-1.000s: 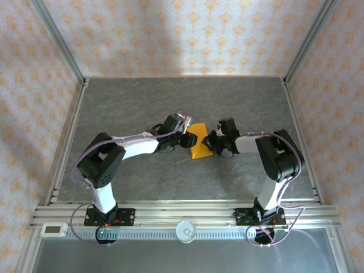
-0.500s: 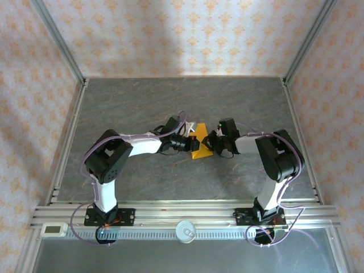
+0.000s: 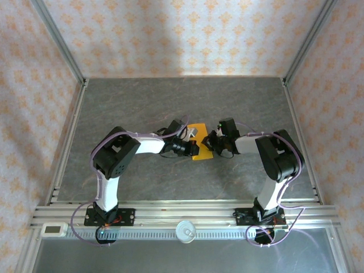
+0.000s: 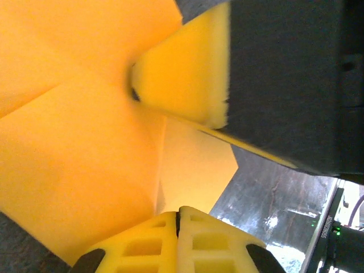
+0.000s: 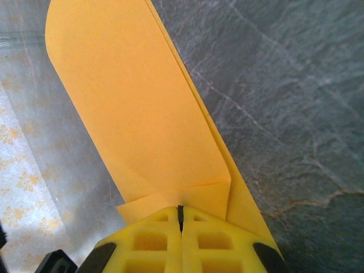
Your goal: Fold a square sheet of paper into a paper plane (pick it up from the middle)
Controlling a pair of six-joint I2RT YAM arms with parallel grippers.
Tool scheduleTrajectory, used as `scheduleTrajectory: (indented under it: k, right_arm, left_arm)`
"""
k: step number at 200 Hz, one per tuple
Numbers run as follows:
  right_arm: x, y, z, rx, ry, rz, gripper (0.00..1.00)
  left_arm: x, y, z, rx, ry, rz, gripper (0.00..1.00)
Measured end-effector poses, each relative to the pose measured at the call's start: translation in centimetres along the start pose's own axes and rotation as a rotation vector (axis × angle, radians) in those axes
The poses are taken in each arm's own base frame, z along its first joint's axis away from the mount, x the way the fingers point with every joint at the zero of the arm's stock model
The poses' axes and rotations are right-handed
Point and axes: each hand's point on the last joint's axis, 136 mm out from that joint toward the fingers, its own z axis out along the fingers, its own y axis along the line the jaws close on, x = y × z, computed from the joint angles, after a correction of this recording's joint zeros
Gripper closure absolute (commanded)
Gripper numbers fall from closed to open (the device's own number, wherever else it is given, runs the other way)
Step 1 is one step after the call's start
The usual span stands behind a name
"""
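Setting: a grey veined desk (image 3: 142, 102) walled by patterned panels, with both arms reaching from the near edge to its middle.

Sheet of paper (image 3: 202, 154): bright orange and partly folded. It sits at the middle of the desk, between the two hands and touching both.

Left hand (image 3: 192, 148): fingertips pressed together with no gap. The sheet runs right down into them, so it looks nipped at its left side.

Right hand (image 3: 211, 143): fingertips also closed tight, pinching the sheet's right edge.

Top view adds: the overall layout. The hands face each other across the sheet, just apart. How either hand grips is too small to read here.

Left wrist view adds: the sheet (image 4: 74, 142) from very close, showing creases that meet near a central point. The left hand's closed yellow tips (image 4: 178, 222) are at the bottom edge. A yellow pad on a dark block (image 4: 187, 68) presses on the paper at upper right; whose it is cannot be told. A strip of desk (image 4: 267, 199) is visible below it.

Right wrist view adds: the sheet (image 5: 136, 114) lifting away from the desk (image 5: 296, 114) in a long curved flap. A narrow folded strip lies just above the right hand's shut tips (image 5: 181, 217).
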Motion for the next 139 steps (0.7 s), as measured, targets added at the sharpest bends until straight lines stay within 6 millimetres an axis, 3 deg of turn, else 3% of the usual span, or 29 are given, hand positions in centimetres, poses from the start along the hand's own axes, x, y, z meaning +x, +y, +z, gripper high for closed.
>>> scheduleTrajectory:
  k: [139]
  right_arm:
    - [0.0, 0.0, 0.0, 0.001, 0.001, 0.001, 1.0]
  left_arm:
    - [1.7, 0.7, -0.4, -0.002, 0.021, 0.003, 0.99]
